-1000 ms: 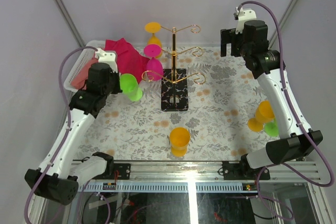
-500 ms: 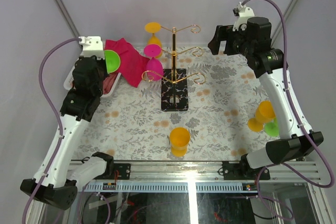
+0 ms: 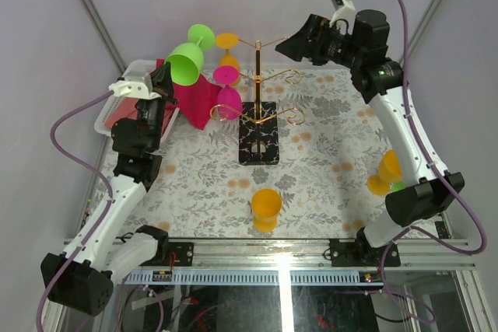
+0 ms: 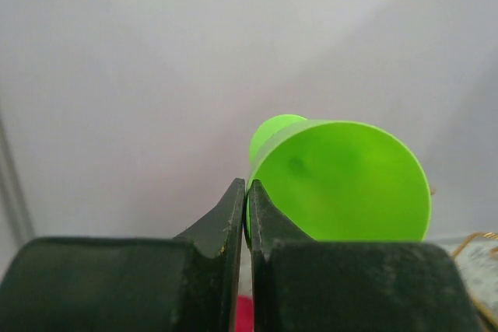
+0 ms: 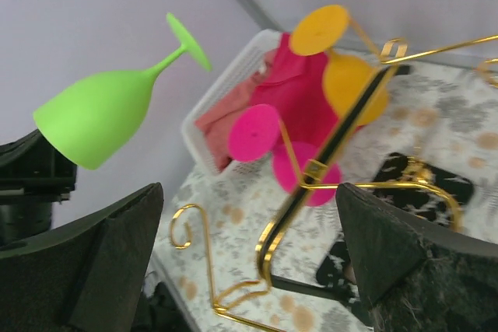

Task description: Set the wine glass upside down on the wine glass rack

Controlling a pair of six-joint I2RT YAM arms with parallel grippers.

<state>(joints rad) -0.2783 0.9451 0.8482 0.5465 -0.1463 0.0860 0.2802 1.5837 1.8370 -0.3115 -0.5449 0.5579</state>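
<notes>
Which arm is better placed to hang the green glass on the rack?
Left. The left end effector grips the green wine glass by its rim near the rack; the right end effector is open, empty.

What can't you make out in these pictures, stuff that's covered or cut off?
Left wrist view: the green wine glass shows only the edge of its foot behind its bowl, which hides the stem; the wine glass rack is cut off by the right edge.
Top view: the right arm covers part of the orange glass at the table's right.
Right wrist view: the rack's base is blurred and partly behind a finger.
</notes>
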